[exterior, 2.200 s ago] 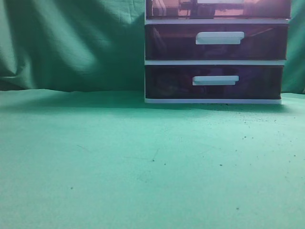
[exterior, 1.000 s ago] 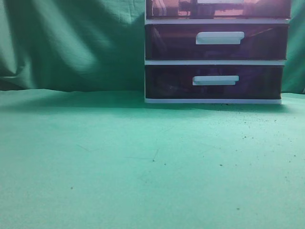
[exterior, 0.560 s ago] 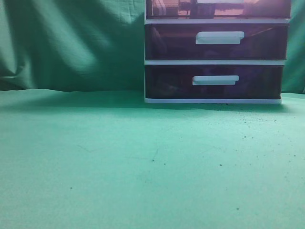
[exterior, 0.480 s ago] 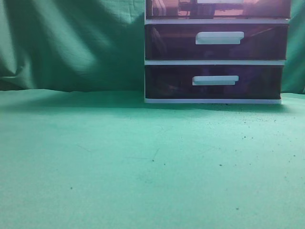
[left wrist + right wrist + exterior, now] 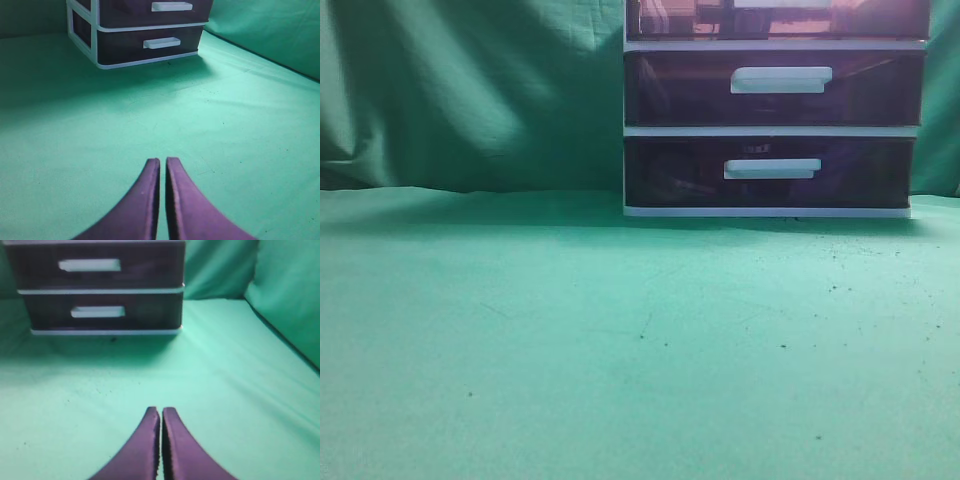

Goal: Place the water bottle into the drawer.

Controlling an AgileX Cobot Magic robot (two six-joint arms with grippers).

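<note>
We cannot make out the small clear plastic water bottle with any certainty in these views; behind the front of the wide translucent purple-pink top drawer (image 5: 680, 18) there are pale and orange shapes, too blurred for us to name. That drawer sits at the very top edge of the exterior view, cut off by the frame, with part of its white bar handle (image 5: 780, 3) just showing, and its front appears flush with the white-framed plastic drawer unit (image 5: 770, 130).

Below it we see two darker purple drawers, the middle one (image 5: 680, 90) and the bottom one (image 5: 670, 175), each closed and each carrying a white bar handle. The unit stands on the green cloth-covered table (image 5: 620, 340), towards its back right, with a draped green cloth backdrop (image 5: 470, 90) behind and to the left. Small dark specks dot the cloth in front of the unit.

In the left wrist view our left gripper (image 5: 163, 161) hovers above the bare cloth, well apart from the unit, its two dark purple curved fingers (image 5: 142, 200) pressed nearly together with nothing between them. In the right wrist view our right gripper (image 5: 161, 411) is likewise clenched on nothing, its purple fingers (image 5: 177, 450) almost touching, facing the two lower drawers from a distance.
</note>
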